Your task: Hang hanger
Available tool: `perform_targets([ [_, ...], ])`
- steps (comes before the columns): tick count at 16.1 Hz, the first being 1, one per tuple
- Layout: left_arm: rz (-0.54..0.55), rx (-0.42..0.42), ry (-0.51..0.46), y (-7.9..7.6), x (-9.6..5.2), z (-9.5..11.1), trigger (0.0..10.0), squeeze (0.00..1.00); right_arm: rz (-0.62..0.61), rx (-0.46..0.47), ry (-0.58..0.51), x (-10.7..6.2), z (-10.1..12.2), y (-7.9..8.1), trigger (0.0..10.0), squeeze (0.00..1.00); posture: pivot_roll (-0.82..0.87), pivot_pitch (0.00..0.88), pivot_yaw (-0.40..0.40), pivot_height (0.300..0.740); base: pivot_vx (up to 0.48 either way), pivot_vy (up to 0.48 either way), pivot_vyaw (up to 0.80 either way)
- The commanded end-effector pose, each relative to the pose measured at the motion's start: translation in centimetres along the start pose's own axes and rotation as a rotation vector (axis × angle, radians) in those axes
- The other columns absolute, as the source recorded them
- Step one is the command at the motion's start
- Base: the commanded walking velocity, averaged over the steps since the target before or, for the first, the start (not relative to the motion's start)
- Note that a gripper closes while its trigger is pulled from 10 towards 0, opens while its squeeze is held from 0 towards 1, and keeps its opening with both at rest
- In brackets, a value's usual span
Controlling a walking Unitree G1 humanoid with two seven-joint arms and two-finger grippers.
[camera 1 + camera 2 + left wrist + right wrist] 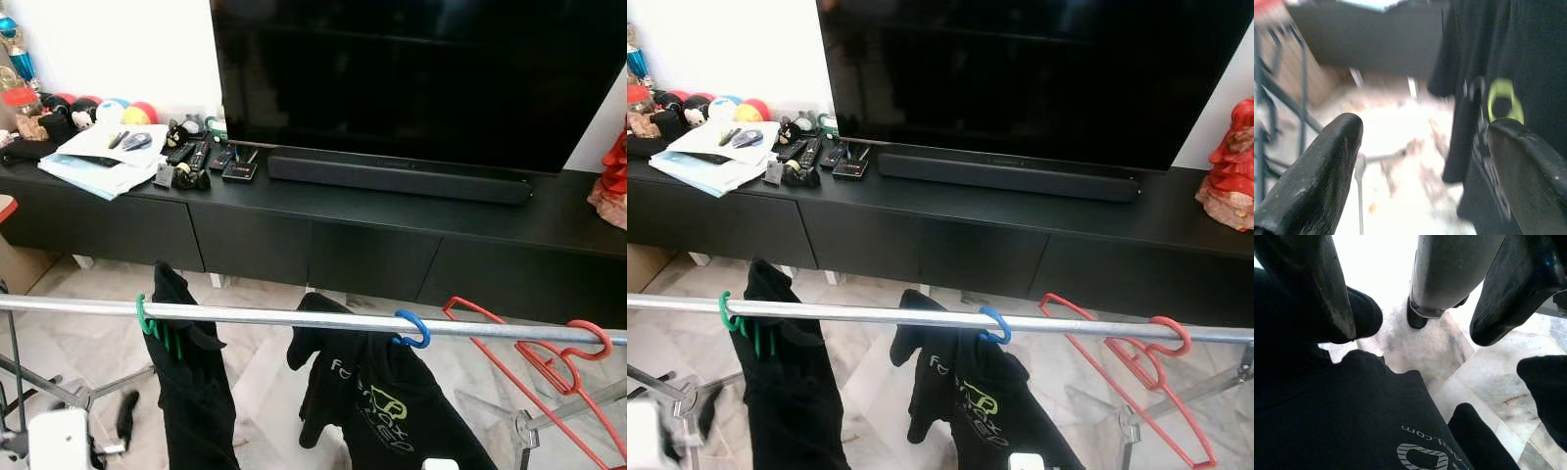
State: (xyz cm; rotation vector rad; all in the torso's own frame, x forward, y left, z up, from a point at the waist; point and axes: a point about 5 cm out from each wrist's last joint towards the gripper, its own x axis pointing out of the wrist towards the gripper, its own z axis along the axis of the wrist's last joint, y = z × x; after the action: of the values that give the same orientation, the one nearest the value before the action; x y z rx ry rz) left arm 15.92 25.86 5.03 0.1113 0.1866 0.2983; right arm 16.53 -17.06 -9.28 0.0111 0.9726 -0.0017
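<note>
A silver rail [294, 317] of a drying rack runs across in front of me. On it hang a green hanger [143, 315] with a black garment [191, 382], a blue hanger [415, 328] with a black printed shirt [382, 401], and bare red hangers [549, 362] at the right end. My left gripper [1422, 129] is open and holds nothing; the black clothes with a green logo hang just beyond it. My right gripper [1413, 333] is open too, pointing down over the black printed shirt [1352, 421] and the floor.
Behind the rack stands a long black TV cabinet [294, 235] with a large TV [411, 69], a soundbar [397, 176], papers [103, 157], remotes and balls. A red figurine [1227, 166] sits at the right. A grey tube with a black foot [1444, 279] stands on the marble floor.
</note>
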Motion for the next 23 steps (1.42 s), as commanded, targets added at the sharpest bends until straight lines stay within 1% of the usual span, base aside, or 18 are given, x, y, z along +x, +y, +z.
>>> perform_targets([
  [1,-0.009,0.048,0.082,0.1,-0.4,-2.0,10.0,0.00,-0.004,0.005,0.003,0.0,-0.2,0.1,10.0,0.00,0.03,0.049,-0.003,0.721,0.000,0.000,0.00],
  [3,0.001,0.037,0.132,0.3,-0.5,-3.3,10.0,0.00,-0.006,0.010,0.003,0.0,-0.2,0.1,10.0,0.00,0.03,0.055,-0.001,0.721,0.000,0.000,0.00],
  [4,-0.022,0.044,0.234,0.3,-0.7,-5.5,10.0,0.00,-0.006,0.013,0.004,0.0,-0.2,0.2,10.0,0.00,0.04,0.055,0.000,0.721,0.000,0.000,0.00],
  [5,-0.050,0.050,0.308,0.1,-0.7,-6.9,10.0,0.00,-0.005,0.013,0.005,0.0,-0.2,0.3,10.0,0.00,0.03,0.059,0.000,0.721,0.000,0.000,0.00],
  [6,-0.090,0.095,0.416,-0.1,-0.8,-9.1,10.0,0.00,-0.005,0.018,0.006,0.0,-0.2,0.3,10.0,0.00,0.03,0.057,0.002,0.721,0.000,0.000,0.00],
  [7,-0.089,0.085,0.449,-0.1,-0.8,-9.8,10.0,0.00,-0.006,0.020,0.005,0.0,-0.2,0.3,10.0,0.00,0.03,0.057,0.002,0.721,0.000,0.000,0.00],
  [9,-0.128,0.105,0.529,-0.8,-1.0,-11.3,10.0,0.00,-0.008,0.020,0.002,0.0,-0.1,0.3,10.0,0.00,0.03,0.059,-0.002,0.721,0.000,0.000,0.00],
  [10,-0.137,0.110,0.598,-1.3,-1.2,-12.4,10.0,0.00,-0.021,0.020,-0.019,0.0,0.1,0.2,10.0,0.00,0.03,0.062,-0.009,0.721,0.000,0.000,0.00],
  [11,-0.139,0.121,0.630,-1.4,-1.4,-12.9,10.0,0.00,-0.040,0.018,-0.037,0.0,0.2,0.2,10.0,0.00,0.02,0.061,-0.014,0.721,0.000,0.000,0.00],
  [13,-0.139,0.110,0.654,-1.6,-1.5,-13.4,10.0,0.00,-0.063,0.013,-0.099,-0.1,0.6,0.1,10.0,0.00,-0.02,0.064,-0.018,0.721,0.000,0.000,0.00],
  [14,-0.182,0.130,0.663,-2.4,-1.4,-13.6,10.0,0.00,-0.023,0.012,-0.128,-0.1,0.9,0.3,10.0,0.00,-0.03,0.069,-0.025,0.721,0.000,0.000,0.00],
  [16,-0.202,0.135,0.656,-3.0,-1.0,-13.5,10.0,0.00,0.003,-0.008,-0.129,-0.1,0.9,0.4,10.0,0.00,-0.04,0.067,-0.038,0.721,0.000,0.000,0.00],
  [17,-0.210,0.129,0.650,-3.3,-0.6,-13.3,10.0,0.00,0.044,-0.037,-0.234,-0.3,3.1,-0.6,10.0,0.00,-0.04,0.069,-0.039,0.721,0.000,0.000,0.00],
  [18,-0.218,0.133,0.651,-3.5,-0.5,-13.3,10.0,0.00,0.067,-0.078,-0.158,-0.2,2.4,-0.8,10.0,0.00,-0.06,0.069,-0.043,0.721,0.000,0.000,0.00],
  [19,-0.228,0.135,0.652,-3.6,-0.4,-13.3,10.0,0.00,0.107,-0.136,-0.076,-0.3,1.2,-0.9,10.0,0.00,-0.06,0.070,-0.044,0.721,0.000,0.000,0.00],
  [20,-0.236,0.137,0.651,-3.7,-0.3,-13.3,10.0,0.00,0.131,-0.132,-0.035,-0.7,-0.2,-1.3,10.0,0.00,-0.06,0.071,-0.045,0.721,0.000,0.000,0.00],
  [21,-0.237,0.137,0.652,-3.8,-0.3,-13.3,10.0,0.00,0.139,-0.142,-0.018,-0.9,-0.8,-1.6,10.0,0.00,-0.06,0.072,-0.045,0.721,0.000,0.000,0.00],
  [23,-0.248,0.139,0.661,-4.0,-0.4,-13.5,10.0,0.00,0.132,-0.126,0.015,-1.4,-2.0,-2.5,10.0,0.00,-0.07,0.073,-0.045,0.721,0.000,0.000,0.00],
])
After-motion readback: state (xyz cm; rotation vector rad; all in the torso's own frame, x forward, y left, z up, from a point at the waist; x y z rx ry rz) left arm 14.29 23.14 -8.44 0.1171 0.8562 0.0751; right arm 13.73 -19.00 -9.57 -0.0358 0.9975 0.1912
